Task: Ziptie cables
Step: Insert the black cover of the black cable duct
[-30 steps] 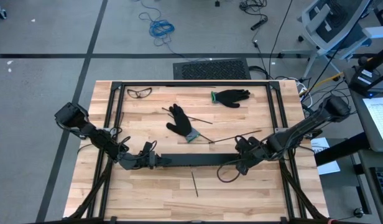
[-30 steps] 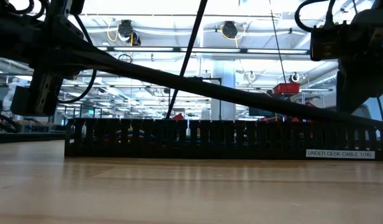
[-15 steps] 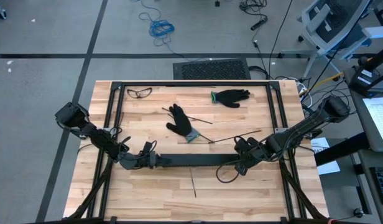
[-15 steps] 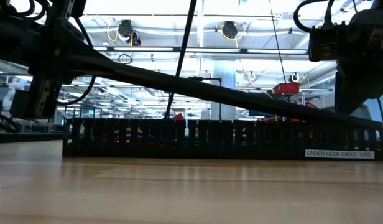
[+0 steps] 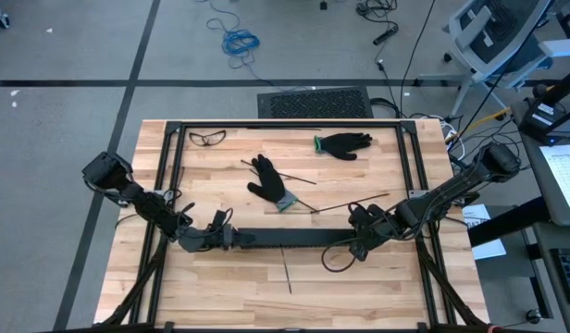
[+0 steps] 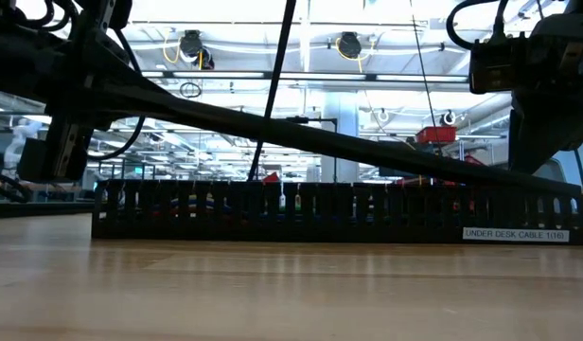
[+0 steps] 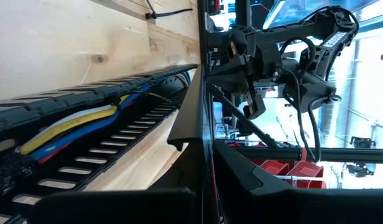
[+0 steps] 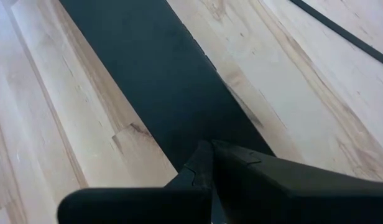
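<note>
1. At table centre, I see the multicoloured cables (image 7: 67, 127) lying inside the long black slotted plastic duct (image 5: 290, 238)
2. The left gripper (image 5: 231, 238) is nearly closed at the duct's left end; the right gripper (image 5: 357, 242) is pressed together at the other end
3. Risk: I judge the duct could slide and spill wires

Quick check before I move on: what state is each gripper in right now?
Left gripper: at the left end of the black slotted strip; nearly closed.
Right gripper: closed, at the strip's right end; a grasp cannot be told.
</note>
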You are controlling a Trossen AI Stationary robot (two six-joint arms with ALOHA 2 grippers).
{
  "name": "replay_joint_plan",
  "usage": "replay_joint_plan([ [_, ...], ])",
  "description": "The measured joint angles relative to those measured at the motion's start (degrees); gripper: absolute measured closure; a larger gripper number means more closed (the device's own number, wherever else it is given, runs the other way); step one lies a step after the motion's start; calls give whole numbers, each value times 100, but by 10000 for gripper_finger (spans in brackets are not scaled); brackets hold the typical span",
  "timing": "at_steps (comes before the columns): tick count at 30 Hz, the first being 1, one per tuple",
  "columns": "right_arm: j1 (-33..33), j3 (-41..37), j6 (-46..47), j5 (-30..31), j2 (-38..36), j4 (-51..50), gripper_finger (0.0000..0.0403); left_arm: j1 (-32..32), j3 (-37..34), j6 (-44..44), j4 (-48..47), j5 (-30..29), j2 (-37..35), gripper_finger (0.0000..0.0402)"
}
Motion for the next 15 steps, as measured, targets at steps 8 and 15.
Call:
replay_joint_plan([
  [8,0,0,35,0,0,-14,403,0,4,0,3,0,0,361],
  [15,0,-2,31,-4,0,-18,403,0,4,-20,7,119,0,306],
])
